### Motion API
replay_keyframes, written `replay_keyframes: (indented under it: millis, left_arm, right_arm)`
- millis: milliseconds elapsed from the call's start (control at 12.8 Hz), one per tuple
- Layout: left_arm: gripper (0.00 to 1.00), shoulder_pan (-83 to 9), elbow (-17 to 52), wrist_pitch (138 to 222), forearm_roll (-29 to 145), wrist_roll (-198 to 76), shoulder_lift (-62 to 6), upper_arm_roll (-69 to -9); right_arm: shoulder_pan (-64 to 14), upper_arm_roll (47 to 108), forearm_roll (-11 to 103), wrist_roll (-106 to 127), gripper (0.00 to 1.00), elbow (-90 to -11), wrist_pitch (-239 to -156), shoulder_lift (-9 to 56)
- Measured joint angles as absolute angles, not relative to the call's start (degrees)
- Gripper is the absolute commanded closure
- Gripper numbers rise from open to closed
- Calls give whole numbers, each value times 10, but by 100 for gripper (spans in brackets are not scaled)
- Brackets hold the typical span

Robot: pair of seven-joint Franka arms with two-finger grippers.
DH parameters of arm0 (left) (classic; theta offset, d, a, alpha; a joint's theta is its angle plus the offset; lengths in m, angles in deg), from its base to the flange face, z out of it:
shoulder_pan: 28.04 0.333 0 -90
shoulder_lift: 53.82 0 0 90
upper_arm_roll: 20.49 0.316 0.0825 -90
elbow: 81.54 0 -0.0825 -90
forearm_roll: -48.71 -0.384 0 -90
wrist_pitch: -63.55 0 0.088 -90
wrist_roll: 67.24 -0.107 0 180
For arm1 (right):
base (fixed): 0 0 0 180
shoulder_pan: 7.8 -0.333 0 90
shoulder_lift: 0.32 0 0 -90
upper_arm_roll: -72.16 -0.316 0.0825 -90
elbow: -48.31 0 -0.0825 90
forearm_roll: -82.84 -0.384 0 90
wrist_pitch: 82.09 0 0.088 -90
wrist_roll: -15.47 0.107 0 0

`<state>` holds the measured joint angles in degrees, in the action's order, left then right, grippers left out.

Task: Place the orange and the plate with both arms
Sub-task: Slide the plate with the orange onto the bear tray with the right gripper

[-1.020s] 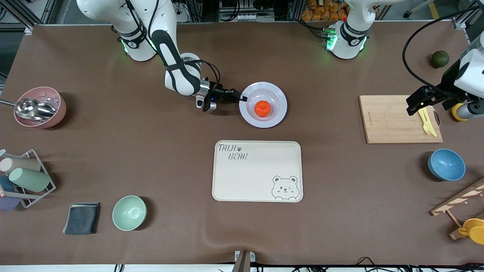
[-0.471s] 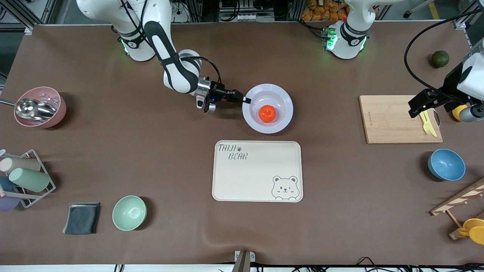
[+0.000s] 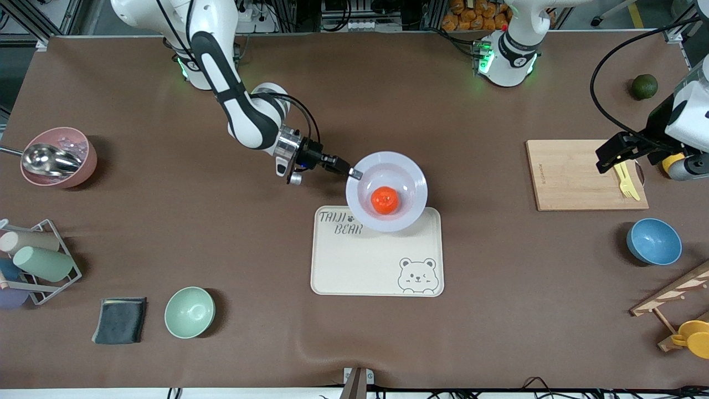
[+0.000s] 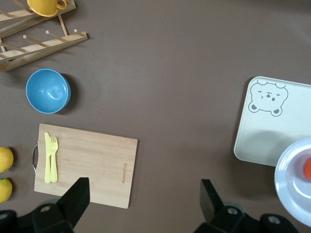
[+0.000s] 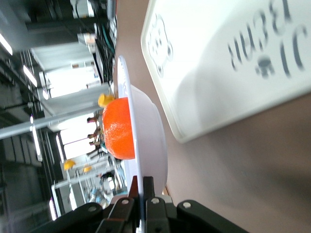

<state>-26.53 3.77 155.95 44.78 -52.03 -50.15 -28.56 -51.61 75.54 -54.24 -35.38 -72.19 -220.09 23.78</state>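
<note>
The pale lavender plate (image 3: pixel 410 176) hangs in the air over the edge of the cream bear-print tray (image 3: pixel 376 266) that lies toward the robots. The red-orange orange (image 3: pixel 385 200) sits in the plate's middle. My right gripper (image 3: pixel 355 174) is shut on the plate's rim. In the right wrist view the plate (image 5: pixel 146 145) shows edge-on with the orange (image 5: pixel 119 128) in it, pinched in the right gripper (image 5: pixel 144 182), and the tray (image 5: pixel 228 63) lies below. My left gripper (image 3: pixel 609 158) stands open over the wooden cutting board (image 3: pixel 576 174); in the left wrist view the gripper (image 4: pixel 143 196) holds nothing.
A yellow fork (image 3: pixel 626 178) lies on the cutting board. A blue bowl (image 3: pixel 653 241), a dark green fruit (image 3: pixel 644 86) and a wooden rack (image 3: pixel 673 305) stand at the left arm's end. A green bowl (image 3: pixel 189 312), grey cloth (image 3: pixel 119 320), cup rack (image 3: pixel 33 260) and pink bowl (image 3: pixel 58 157) are at the right arm's end.
My right gripper has carried the plate with the orange toward the front camera, from the bare table to over the tray's edge. The left arm has barely shifted.
</note>
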Motion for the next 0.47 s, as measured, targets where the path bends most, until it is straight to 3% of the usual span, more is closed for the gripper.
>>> replay_keyframes:
  millis: [471]
  left_arm:
    - [0,-261,38,1560,448,-520,-502,-285]
  right_arm:
    - [-486,756,-531,-348,100,-641,-2210,331]
